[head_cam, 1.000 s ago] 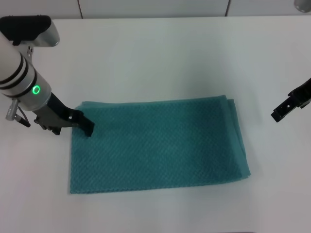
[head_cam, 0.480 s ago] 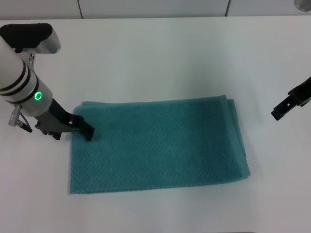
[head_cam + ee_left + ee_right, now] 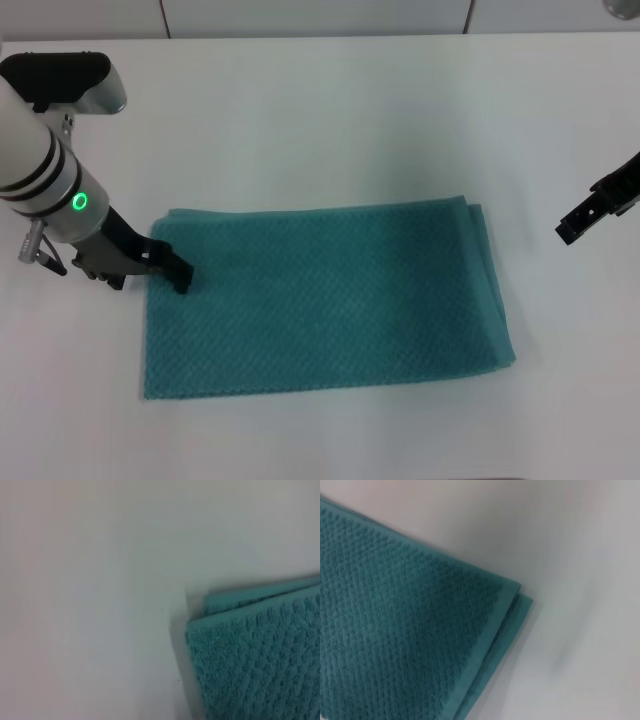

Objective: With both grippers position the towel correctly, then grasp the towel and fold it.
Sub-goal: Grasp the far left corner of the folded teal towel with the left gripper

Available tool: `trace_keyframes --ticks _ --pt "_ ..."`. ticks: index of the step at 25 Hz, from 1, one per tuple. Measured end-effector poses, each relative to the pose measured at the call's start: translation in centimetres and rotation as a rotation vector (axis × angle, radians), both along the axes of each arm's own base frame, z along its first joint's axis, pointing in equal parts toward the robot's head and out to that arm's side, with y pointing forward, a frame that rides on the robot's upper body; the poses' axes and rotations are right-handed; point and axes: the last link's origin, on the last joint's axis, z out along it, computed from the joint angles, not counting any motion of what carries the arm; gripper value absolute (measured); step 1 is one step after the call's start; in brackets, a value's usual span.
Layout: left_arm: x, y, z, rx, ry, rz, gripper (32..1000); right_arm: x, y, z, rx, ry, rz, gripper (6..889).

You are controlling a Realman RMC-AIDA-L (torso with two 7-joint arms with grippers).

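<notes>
Flat on the white table [image 3: 330,120], the towel [image 3: 325,295] fills the lower middle of the head view, its long sides running left to right. It lies doubled: along its right edge a second layer peeks out past the top one, and the right wrist view shows that stacked corner [image 3: 512,597] clearly. The left wrist view shows another two-layer corner [image 3: 210,610] against bare table.

At the left of the head view, the left gripper [image 3: 178,275] reaches down from its arm, which carries a lit green ring [image 3: 79,201]. Its black tip sits at the towel's upper left corner, over the cloth near the left edge. The fingers are apart, and they grip no cloth.

At the right edge of the head view, the right gripper [image 3: 570,232] hangs over bare table, well apart from the towel's right edge. Only its dark end shows, and the set of its fingers cannot be told.
</notes>
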Motion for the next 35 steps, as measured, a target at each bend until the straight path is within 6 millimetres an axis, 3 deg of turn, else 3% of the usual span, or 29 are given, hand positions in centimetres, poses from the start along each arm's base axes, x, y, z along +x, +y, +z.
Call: trace_keyframes --ticks 35 --pt "-0.31 -0.01 -0.33 -0.001 0.009 -0.002 909 -0.23 0.14 -0.01 -0.002 -0.001 0.009 860"
